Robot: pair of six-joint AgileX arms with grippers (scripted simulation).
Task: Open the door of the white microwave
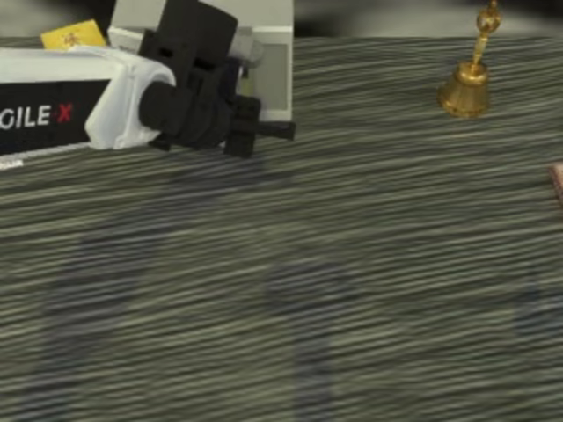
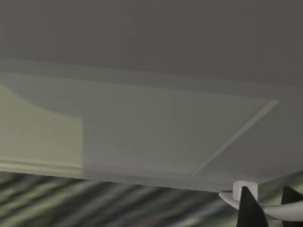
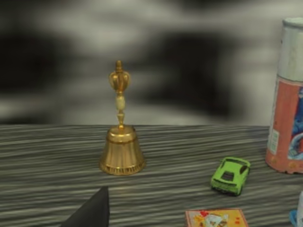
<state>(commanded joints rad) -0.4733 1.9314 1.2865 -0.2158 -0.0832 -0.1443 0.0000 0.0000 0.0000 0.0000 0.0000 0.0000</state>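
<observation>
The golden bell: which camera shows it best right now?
The right wrist view: the golden bell stands whole and upright on the table. The top view catches it small at the far right. The left wrist view shows none of it.

Top view looks straight down; left wrist hugs the pale grey-white boxy microwave [image 2: 151,123]; right wrist, low, shares the golden brass hand bell [image 3: 121,150] [image 1: 466,88].

Striped grey table [image 1: 369,264] carries white microwave [image 1: 273,61], gold bell [image 1: 466,83], perhaps a tin [image 3: 289,94].
</observation>
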